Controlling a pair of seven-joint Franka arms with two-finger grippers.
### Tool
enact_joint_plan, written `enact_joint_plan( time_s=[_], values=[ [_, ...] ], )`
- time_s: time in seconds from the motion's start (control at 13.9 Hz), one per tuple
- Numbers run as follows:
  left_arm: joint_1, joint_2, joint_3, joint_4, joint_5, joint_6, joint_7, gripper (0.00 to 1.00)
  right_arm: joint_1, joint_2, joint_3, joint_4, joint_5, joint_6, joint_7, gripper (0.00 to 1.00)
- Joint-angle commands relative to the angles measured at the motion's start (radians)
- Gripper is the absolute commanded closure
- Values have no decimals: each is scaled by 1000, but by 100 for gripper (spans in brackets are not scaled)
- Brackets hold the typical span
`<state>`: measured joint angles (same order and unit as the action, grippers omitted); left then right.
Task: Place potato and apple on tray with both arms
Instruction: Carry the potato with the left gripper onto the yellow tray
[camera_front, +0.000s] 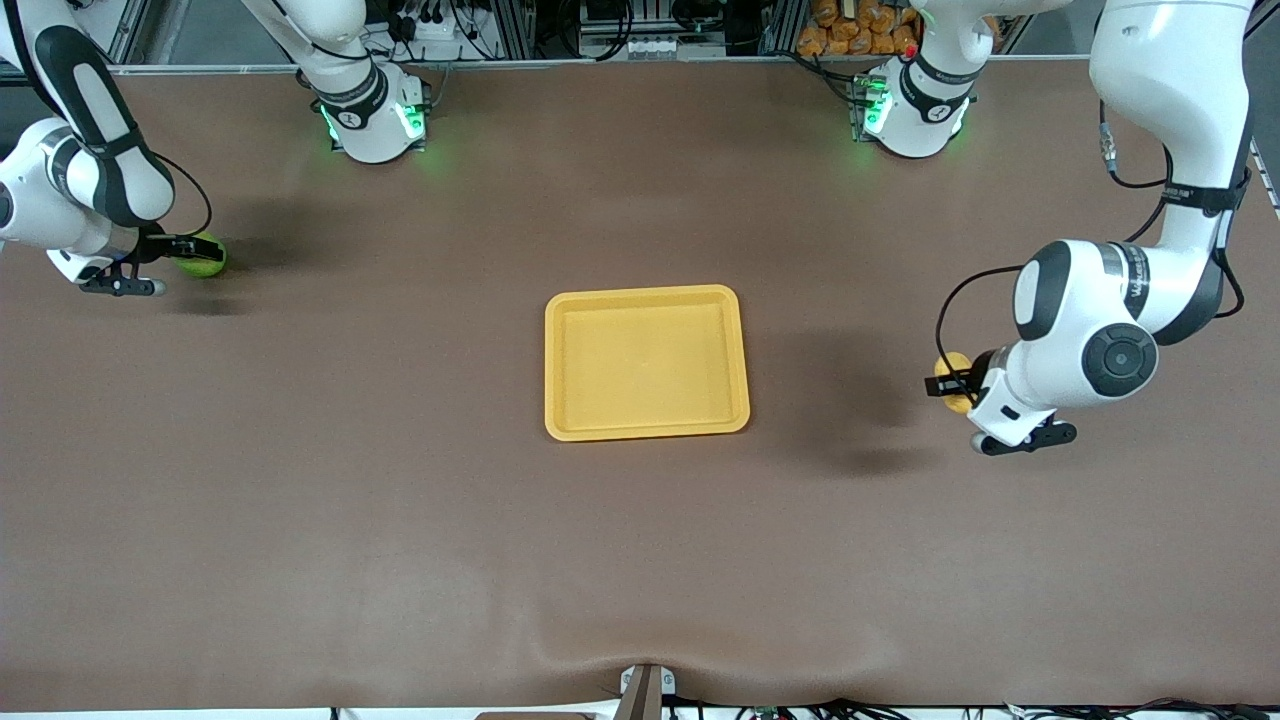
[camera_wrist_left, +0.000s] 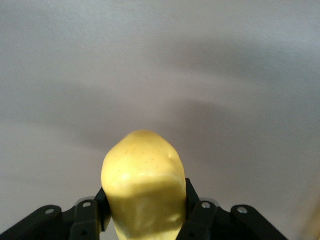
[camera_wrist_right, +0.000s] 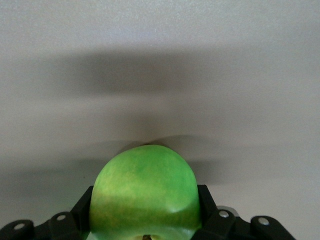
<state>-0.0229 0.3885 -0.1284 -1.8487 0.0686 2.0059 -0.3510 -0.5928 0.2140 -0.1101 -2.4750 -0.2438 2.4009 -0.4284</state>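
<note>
The yellow-orange tray (camera_front: 646, 296) lies in the middle of the table with nothing in it. My left gripper (camera_front: 948, 386) is shut on the yellow potato (camera_front: 955, 366) over the table toward the left arm's end, well apart from the tray. In the left wrist view the potato (camera_wrist_left: 142, 180) sticks out between the black fingers (camera_wrist_left: 196, 207) of the left gripper (camera_wrist_left: 145, 220). My right gripper (camera_front: 193, 250) is shut on the green apple (camera_front: 208, 264) over the table toward the right arm's end. In the right wrist view the apple (camera_wrist_right: 145, 190) fills the right gripper (camera_wrist_right: 145, 220).
The brown table top (camera_front: 400, 500) stretches all round the tray. The two green-lit arm bases (camera_front: 372, 118) (camera_front: 912, 112) stand along the table's edge farthest from the front camera. A small bracket (camera_front: 645, 690) sits at the nearest edge.
</note>
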Motion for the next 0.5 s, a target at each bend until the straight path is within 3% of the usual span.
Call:
enact_joint_plan(
  time_s=[0.0,0.22,0.43],
  values=[
    [-58,-43,0,-14,23,-36,-98,100,-30,-2,23,11,-20,-34,-16,100],
    [-109,-63,-4,-14,22,-62,-181,100,-6,-4,29,59,-14,-98,-20,100],
    [-117,-73,-60,-12,22,-81,-261,100,47,-7,29,115,-9,-153,-20,100]
  ],
)
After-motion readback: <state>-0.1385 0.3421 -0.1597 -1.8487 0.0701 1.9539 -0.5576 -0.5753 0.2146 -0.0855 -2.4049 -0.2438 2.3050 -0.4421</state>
